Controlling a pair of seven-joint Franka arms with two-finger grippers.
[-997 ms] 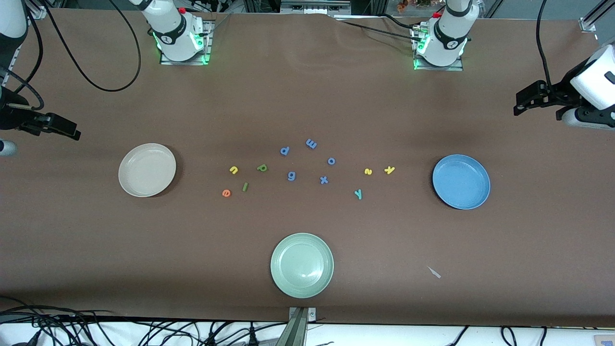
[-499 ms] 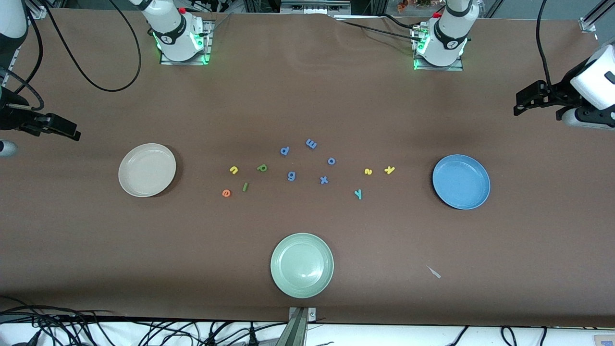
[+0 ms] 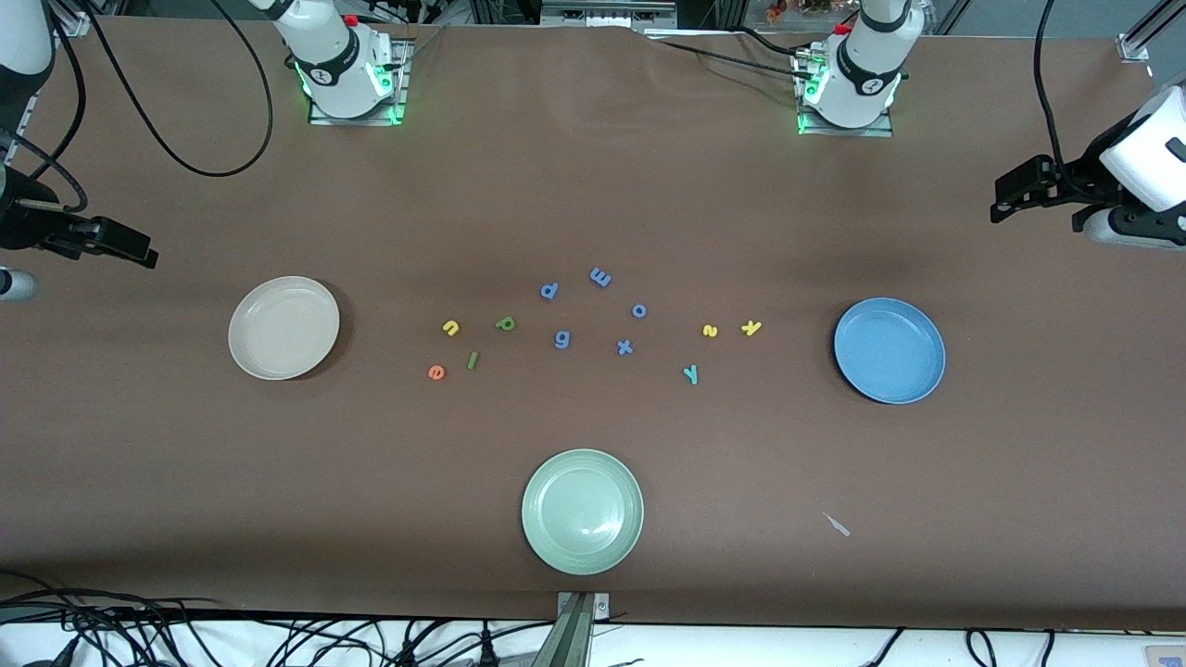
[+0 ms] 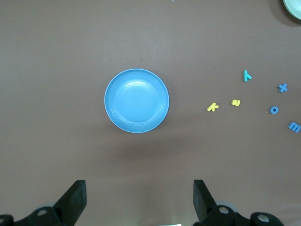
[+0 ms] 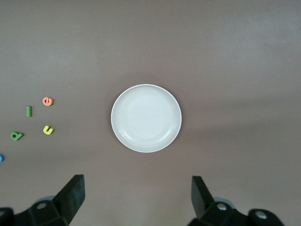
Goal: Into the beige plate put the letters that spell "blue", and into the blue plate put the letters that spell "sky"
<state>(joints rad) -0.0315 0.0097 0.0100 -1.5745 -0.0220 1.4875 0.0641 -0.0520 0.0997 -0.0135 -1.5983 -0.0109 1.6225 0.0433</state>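
Left wrist view: pale green plate (image 4: pixel 294 8) cut off at edge.

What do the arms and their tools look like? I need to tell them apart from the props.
Both arms are glossy white with black joints on green-lit bases. Black cables trail from them. The right tool and left tool are matte black, each with two wedge-shaped fingers.

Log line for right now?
left claw open, over blue plate | right claw open, over beige plate | plates empty | letters on table
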